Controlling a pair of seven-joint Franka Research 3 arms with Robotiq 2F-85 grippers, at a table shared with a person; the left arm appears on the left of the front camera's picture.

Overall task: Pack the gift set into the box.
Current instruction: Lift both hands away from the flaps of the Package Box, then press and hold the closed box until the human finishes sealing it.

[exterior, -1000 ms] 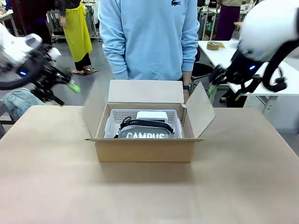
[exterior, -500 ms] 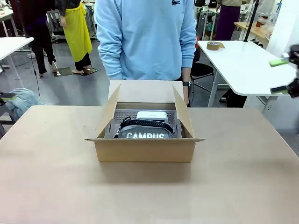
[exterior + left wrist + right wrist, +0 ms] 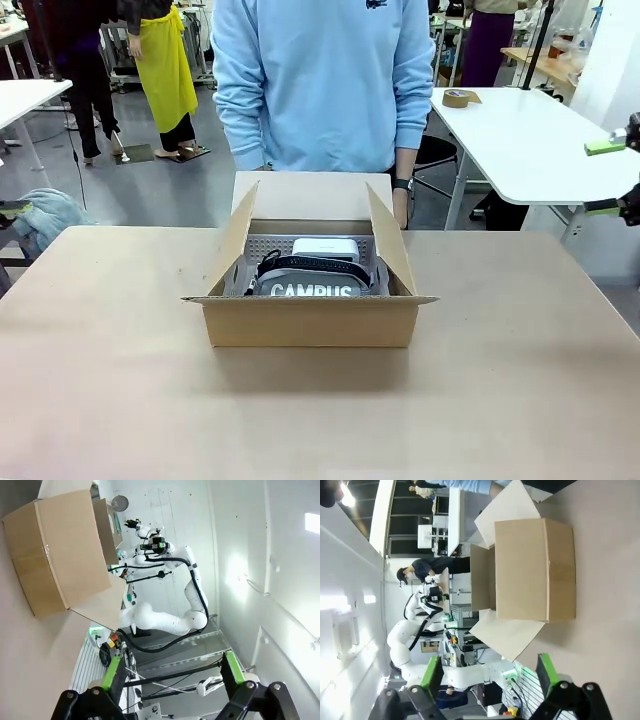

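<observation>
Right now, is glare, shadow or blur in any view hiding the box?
Front view: even light, sharp; the box throws a soft shadow toward the camera, CAMPUS lettering legible. Left wrist view: bright glare at right, box clear. Right wrist view: left side blown out, box sharp.

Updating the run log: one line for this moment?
gift set: in box | flaps: open | left gripper: open | right gripper: open

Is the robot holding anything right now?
Nothing. The left end effector and right end effector are both open and empty, away from the box.
</observation>
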